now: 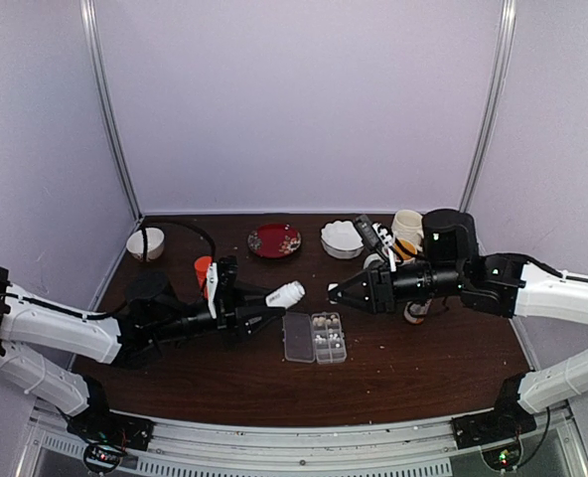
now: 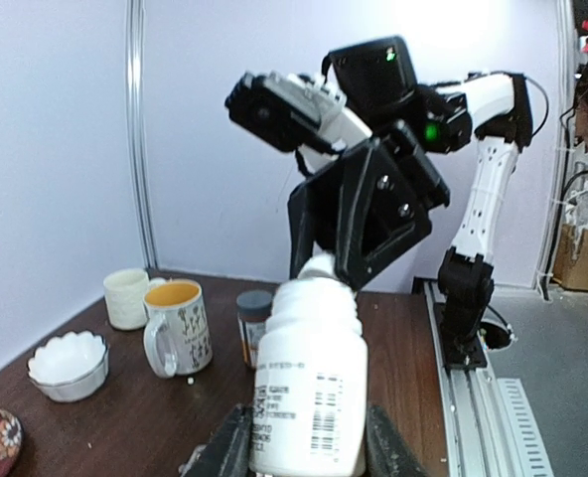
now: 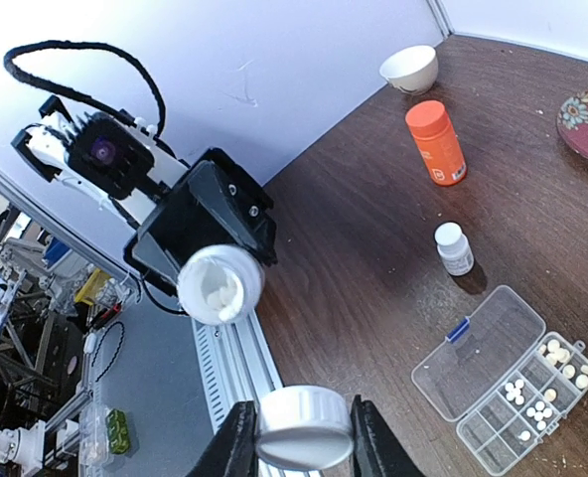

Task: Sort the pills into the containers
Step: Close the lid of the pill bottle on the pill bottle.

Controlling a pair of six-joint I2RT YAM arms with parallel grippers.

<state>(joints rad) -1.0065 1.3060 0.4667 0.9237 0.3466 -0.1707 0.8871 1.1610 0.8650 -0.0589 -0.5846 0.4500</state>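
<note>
My left gripper [image 1: 259,305] is shut on a white pill bottle [image 1: 286,294], held tilted above the table with its mouth toward the right arm. In the left wrist view the bottle [image 2: 309,388] sits between the fingers [image 2: 222,452]. In the right wrist view its open mouth [image 3: 220,285] shows whitish pills inside. My right gripper [image 3: 304,437] is shut on the white cap [image 3: 304,422], a short way from the bottle mouth. The clear pill box [image 1: 298,338] lies open below and between the grippers. Several cells [image 3: 532,397] hold small white pills.
An orange bottle [image 1: 204,270] and a small white bottle [image 3: 454,247] stand left of the box. A red plate [image 1: 274,239] and white bowls [image 1: 145,243] [image 1: 342,238] sit at the back. Mugs [image 1: 407,227] [image 2: 178,323] and a brown jar [image 2: 253,323] stand at the right.
</note>
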